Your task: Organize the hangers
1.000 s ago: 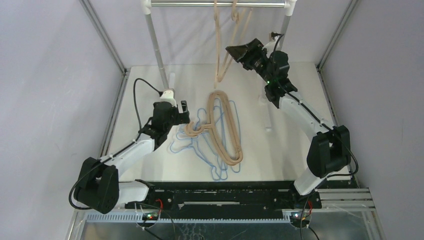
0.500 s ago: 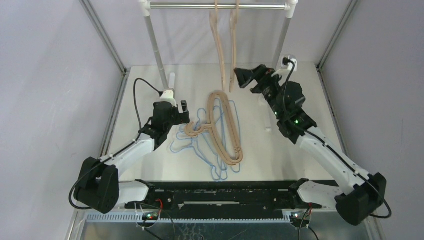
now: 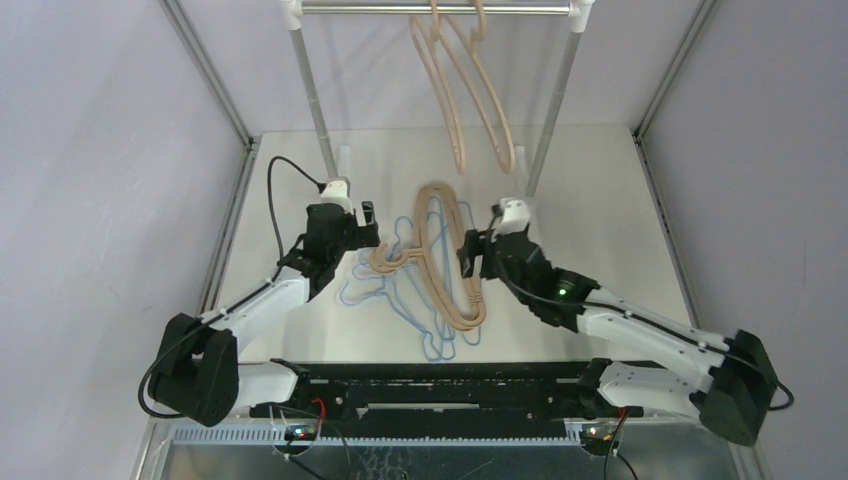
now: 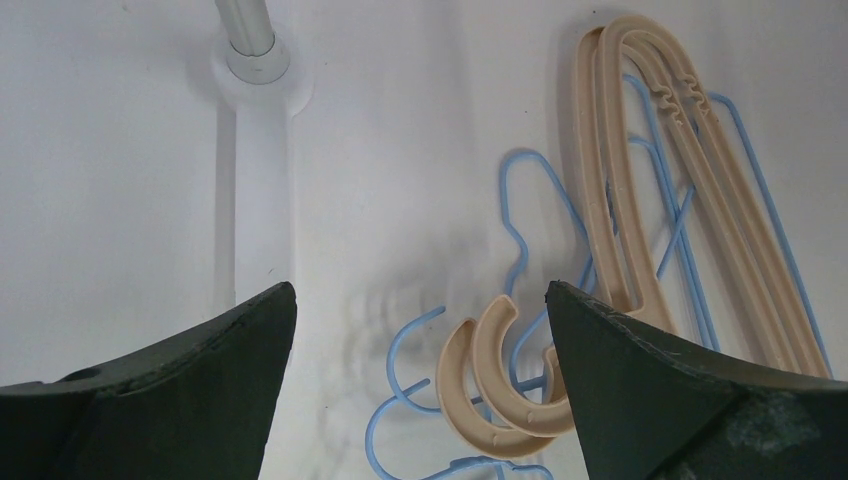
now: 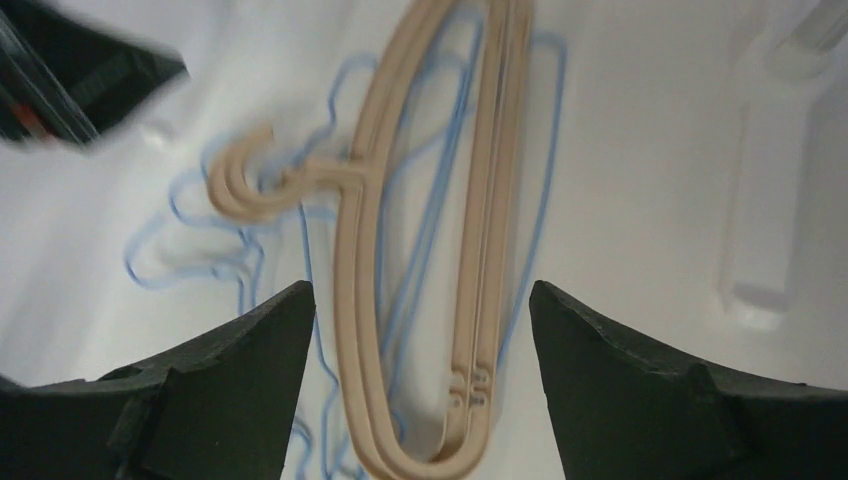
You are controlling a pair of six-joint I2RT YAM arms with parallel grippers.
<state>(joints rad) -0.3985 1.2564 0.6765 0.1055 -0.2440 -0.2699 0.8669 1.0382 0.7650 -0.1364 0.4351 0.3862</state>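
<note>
**Right pincer over the plastic pair, long axis between its fingers**

Top view: two thick light-tan plastic hangers [image 3: 440,290] lie stacked flat at the centre of the frame, on top of thin light-blue wire hangers [image 3: 430,345]. Their long axis runs top to bottom of the frame and their hooks point left. Two more tan hangers [image 3: 459,155] hang from the silver metal rail [image 3: 430,8] at the top. The right gripper [image 3: 468,256] sits at the stack's right edge. The left gripper [image 3: 368,222] is just left of the hooks.

Left wrist: left gripper [image 4: 417,300] has its fingers spread wide, holding nothing. The tan hooks [image 4: 490,385] lie low between the fingers, and the hanger bodies [image 4: 605,200] run away to the upper right.

Right wrist: right gripper [image 5: 420,295] has its jaws parted, holding nothing. The tan pair [image 5: 352,300] runs up-down the frame between the fingers, with blue wire [image 5: 545,200] alongside. The view is blurred. Judgement: the right arm is better placed, since closing would pinch across the bars.
</note>
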